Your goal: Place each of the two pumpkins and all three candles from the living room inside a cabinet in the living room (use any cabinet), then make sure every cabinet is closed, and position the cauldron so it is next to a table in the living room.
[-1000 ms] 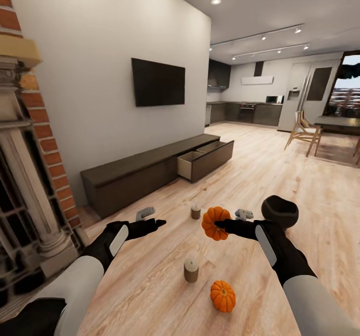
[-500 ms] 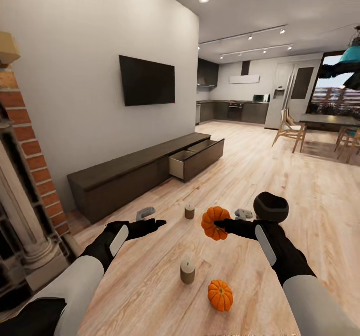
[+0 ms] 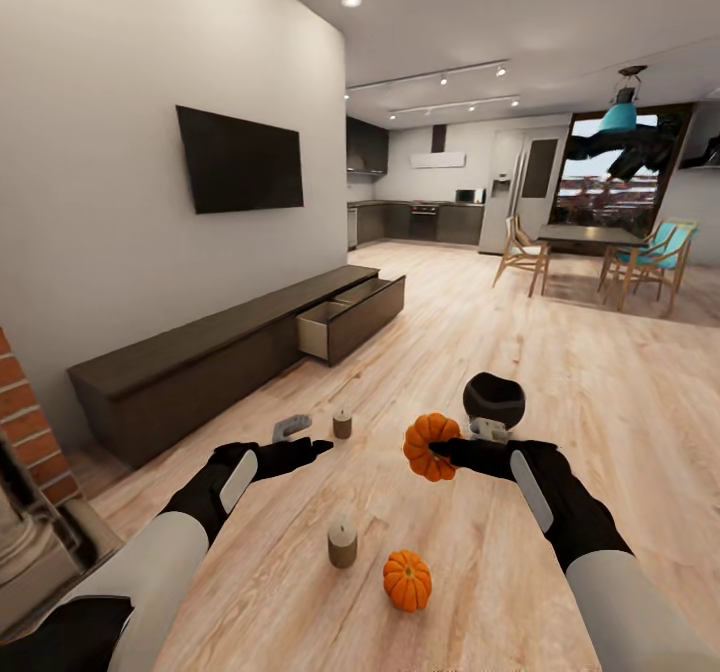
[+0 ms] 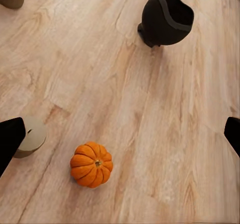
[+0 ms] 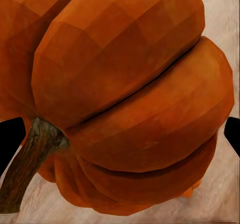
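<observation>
My right gripper (image 3: 445,444) is shut on an orange ribbed pumpkin (image 3: 430,447), held above the floor; in the right wrist view this pumpkin (image 5: 125,94) sits between the fingertips (image 5: 10,136). A second pumpkin (image 3: 407,580) lies on the wood floor below it. My left gripper (image 3: 308,436) is open and holds nothing. Its wrist view looks down on that pumpkin (image 4: 91,164), a tan candle (image 4: 31,136) beside it, and the black cauldron (image 4: 166,16). Two candles (image 3: 342,542) (image 3: 342,423) stand on the floor. The cauldron (image 3: 494,399) stands beyond my right hand. The long dark cabinet (image 3: 200,357) has one drawer (image 3: 345,317) pulled open.
A TV (image 3: 240,160) hangs on the wall above the cabinet. A brick fireplace (image 3: 25,432) is at the left edge. A dining table with chairs (image 3: 590,252) and a kitchen stand far back. Wood floor stretches between me and the drawer.
The whole view has swung right: fireplace and cabinet slid left, the dining area came into sight. Both arms keep their pose, and the right gripper still holds the pumpkin.
</observation>
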{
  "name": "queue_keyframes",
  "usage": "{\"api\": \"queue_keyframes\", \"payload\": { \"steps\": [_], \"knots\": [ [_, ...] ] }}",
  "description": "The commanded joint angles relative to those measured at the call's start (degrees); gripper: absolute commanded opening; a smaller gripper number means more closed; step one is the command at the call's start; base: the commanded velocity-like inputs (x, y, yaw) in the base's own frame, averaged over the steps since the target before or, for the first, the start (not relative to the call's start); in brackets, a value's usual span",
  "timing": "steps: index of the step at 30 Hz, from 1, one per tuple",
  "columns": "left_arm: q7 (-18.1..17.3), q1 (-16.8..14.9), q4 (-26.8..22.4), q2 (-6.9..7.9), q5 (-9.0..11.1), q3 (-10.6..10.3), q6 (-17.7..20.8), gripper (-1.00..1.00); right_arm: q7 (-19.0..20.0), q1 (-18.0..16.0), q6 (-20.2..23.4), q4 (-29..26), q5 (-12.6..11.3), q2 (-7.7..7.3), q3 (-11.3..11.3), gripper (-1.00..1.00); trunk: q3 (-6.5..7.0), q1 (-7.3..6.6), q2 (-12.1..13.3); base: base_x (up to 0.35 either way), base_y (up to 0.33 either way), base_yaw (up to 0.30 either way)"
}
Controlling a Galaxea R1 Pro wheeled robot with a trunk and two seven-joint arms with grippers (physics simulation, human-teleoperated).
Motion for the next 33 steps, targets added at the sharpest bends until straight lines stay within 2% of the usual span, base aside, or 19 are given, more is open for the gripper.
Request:
{"api": "queue_keyframes", "payload": {
  "steps": [1, 19, 33],
  "knots": [
    [0.02, -0.02, -0.07, 0.01, 0.36, 0.03, 0.38, 1.0, 0.14, -0.04, 0.34, -0.06, -0.36, 0.01, -0.09, -1.0, -0.06, -0.01, -0.03, 0.0, 0.183, -0.297],
    [-0.63, -0.02, 0.01, 0.01, 0.38, -0.02, 0.47, 1.0, 0.14, -0.04, 0.34, -0.06, -0.45, -0.02, -0.14, -1.0, -0.06, -0.01, -0.03, 0.0, 0.275, -0.297],
    [-0.55, -0.02, 2.19, 0.01, 0.36, 0.02, 0.25, 1.0, 0.17, -0.04, 0.29, -0.11, -0.46, 0.0, -0.11, -1.0, -0.06, -0.01, -0.03, -0.087, 0.016, -0.276]
  ]
}}
